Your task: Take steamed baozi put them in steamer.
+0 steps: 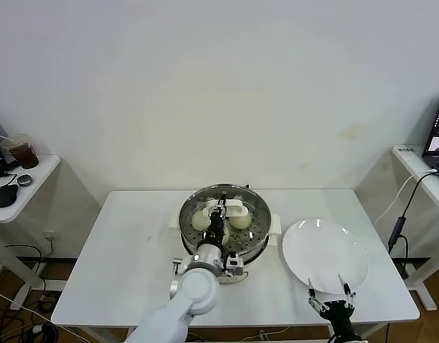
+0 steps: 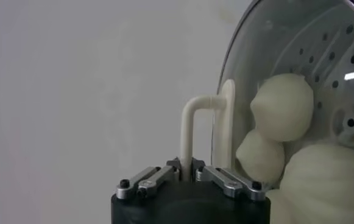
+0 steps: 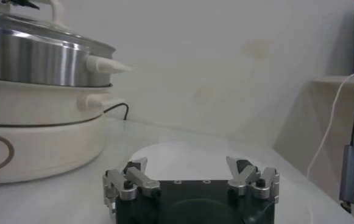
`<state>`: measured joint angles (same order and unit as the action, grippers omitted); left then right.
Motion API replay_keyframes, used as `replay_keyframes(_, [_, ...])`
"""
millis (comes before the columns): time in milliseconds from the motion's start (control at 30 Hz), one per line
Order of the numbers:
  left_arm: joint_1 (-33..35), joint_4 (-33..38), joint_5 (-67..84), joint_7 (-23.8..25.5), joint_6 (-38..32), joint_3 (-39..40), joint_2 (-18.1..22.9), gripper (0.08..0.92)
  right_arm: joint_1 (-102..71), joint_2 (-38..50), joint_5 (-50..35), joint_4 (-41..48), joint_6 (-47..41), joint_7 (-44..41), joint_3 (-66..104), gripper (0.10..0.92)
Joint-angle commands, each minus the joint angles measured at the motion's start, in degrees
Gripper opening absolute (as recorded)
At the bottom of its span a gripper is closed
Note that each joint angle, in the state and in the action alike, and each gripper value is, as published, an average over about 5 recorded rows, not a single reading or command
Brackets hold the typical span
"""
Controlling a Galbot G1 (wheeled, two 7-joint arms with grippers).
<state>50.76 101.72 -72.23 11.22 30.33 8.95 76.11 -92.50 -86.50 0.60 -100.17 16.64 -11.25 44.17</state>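
Here the baozi (image 1: 201,221) lie inside the steamer (image 1: 257,236), under its lid (image 2: 274,42); the left hand (image 1: 219,212) sits narrow around the lid handle (image 2: 192,131) above them. The right hand (image 1: 332,301) waits wide by the plate (image 1: 327,254).

So it's a plain white table (image 1: 134,264) against a white wall. Two things sit right on it: the steamer (image 1: 224,229), around the middle toward the back, directly under the left gripper (image 1: 218,214), and a white plate (image 1: 324,254) just beside the steamer, lying right ahead of the right gripper (image 1: 332,294), which hangs at the table's near edge. Steamer and plate are close, not touching.
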Motion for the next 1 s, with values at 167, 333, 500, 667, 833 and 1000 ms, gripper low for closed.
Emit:
replay_keyframes(167, [12.7,16.9,16.2,-4.8,-3.3,-6.0,-5.0,0.467,-0.1,-0.3,0.3,-0.1,0.0,0.0,0.3,0.823])
replay_keyframes(333, [25.6,25.2,35.0,-13.1,-11.0,-14.2,-8.2,0.614,-0.3,-0.3,0.6,-0.3,-0.1,0.0,0.2,0.823])
replay_keyframes(500, [42.8,30.7,59.0,-21.3,-27.8,-28.4,-6.6,0.751,-0.7,-0.3,0.3,-0.9,-0.1,0.0,-0.3,0.823])
replay_keyframes(667, [59.0,34.9,73.1,-24.5,-37.3,-39.3,-4.2,0.819,-2.6,0.9,-3.0,-3.1,-2.0,-0.5,-1.2,0.823])
replay_keyframes(833, [64.9,31.3,88.4,-25.7,-38.7,-41.4,-1.8,0.823,-5.6,3.8,-7.0,-6.6,-5.5,-0.7,-2.8,0.823])
replay_keyframes(1000, [63.8,22.7,91.1,-23.8,-41.9,-41.9,-0.1,0.823,-7.3,5.5,-8.1,-8.4,-6.8,-1.0,-3.7,0.823])
